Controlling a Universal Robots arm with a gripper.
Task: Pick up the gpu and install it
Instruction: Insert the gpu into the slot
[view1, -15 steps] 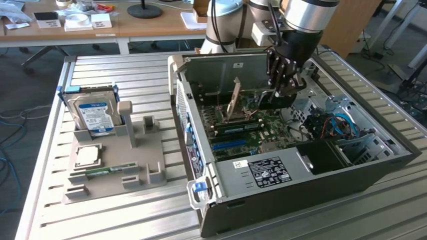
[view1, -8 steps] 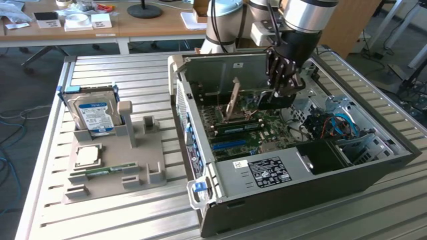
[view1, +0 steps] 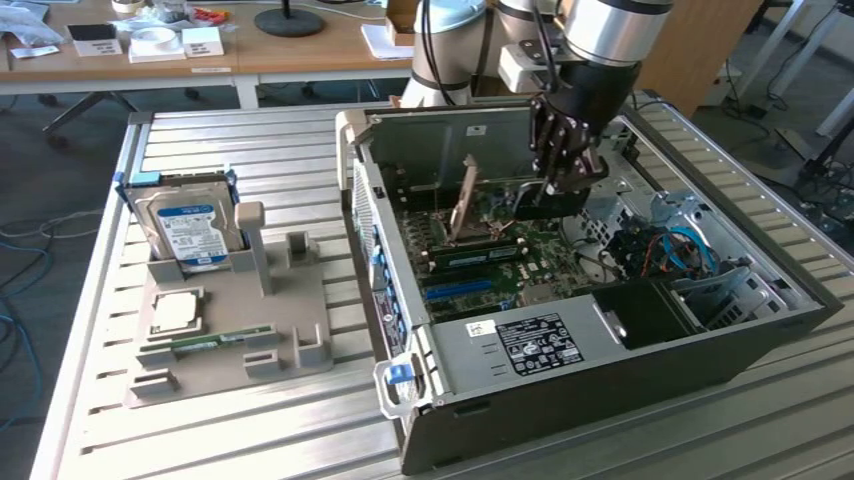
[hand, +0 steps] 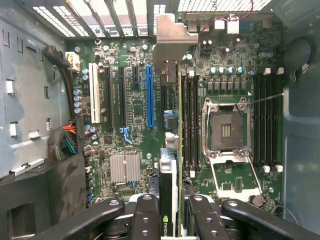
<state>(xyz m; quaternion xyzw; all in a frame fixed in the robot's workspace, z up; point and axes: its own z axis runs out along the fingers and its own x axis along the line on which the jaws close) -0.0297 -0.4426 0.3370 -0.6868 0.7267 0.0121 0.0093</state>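
The slatted bench (view1: 214, 150) carries an open computer case (view1: 694, 340), its motherboard (hand: 135, 130) bare to view; inside, the gpu (hand: 169, 175) stands on edge above the board, metal bracket toward the rear grille; the gripper (hand: 172, 212) is pinching it at the near end, fingers closed on either face. Pick-up looks done; seating does not — the card seems to hang just beside the long blue slot (hand: 150, 95), not down in it.

Nvidia eye logo on the edge of the gpu (hand: 168, 170), inside the case (view1: 627, 400); white sticker (view1: 534, 345) on the case and blue label (view1: 187, 230) of the hard drive (view1: 184, 190) beside the case illegible.
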